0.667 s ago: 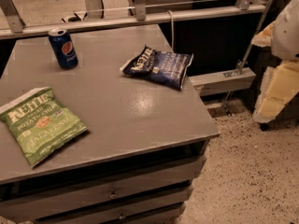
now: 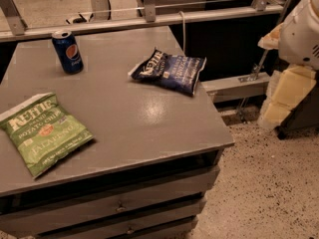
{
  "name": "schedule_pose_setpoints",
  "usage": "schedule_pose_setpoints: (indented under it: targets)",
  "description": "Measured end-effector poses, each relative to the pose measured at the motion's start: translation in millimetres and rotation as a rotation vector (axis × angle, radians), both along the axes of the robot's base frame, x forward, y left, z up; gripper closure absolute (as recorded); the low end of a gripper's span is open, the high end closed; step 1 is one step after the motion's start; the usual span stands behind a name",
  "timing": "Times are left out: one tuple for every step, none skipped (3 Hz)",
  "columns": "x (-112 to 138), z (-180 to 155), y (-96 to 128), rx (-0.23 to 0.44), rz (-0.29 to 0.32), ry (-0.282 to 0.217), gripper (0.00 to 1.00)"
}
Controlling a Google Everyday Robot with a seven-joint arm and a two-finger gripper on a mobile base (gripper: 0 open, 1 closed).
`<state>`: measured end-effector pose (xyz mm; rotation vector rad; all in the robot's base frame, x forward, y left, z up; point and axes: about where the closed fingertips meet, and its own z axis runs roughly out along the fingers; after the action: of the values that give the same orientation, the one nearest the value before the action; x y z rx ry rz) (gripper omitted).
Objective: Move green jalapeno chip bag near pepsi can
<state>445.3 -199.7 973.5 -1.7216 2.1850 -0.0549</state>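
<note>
A green jalapeno chip bag (image 2: pixel 44 131) lies flat on a grey table (image 2: pixel 144 118), well apart from the pepsi can (image 2: pixel 68 52) it is meant to join. The bag sits in front of the can and slightly to its left as the camera sees it, with bare tabletop between the two. The can itself stands upright, logo toward the camera. A dark blue chip bag (image 2: pixel 169 71) lies to the right of the can, touching neither it nor the green bag.

The robot's gripper (image 2: pixel 281 96) hangs far to the right of the can, off the table altogether and above the speckled floor (image 2: pixel 269 183), beneath the white arm housing (image 2: pixel 301 29). Whether it is released or clenched cannot be told from this angle, but the green bag is plainly not in it.

By the look of things, the job is at its very start. Nothing has been grasped or shifted toward the can, and every step appears to remain. The arm must come in over the table, take hold of the crinkly green bag, carry it back toward the can and set it down just beside it. The likely hazard is the upright can, which a careless sweep could tip.
</note>
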Motion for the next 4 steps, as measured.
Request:
schedule_pose_setpoints:
  targets:
    - [7,-2,43,0.103,0.054,-0.021,0.00]
    - [10,-8,125,0.289,0.160,-0.047,0.00]
    - [-5,-19,203,0.478,0.225,-0.033,0.00]
    - [-13,-8,229,0.563,0.232,-0.022,0.00]
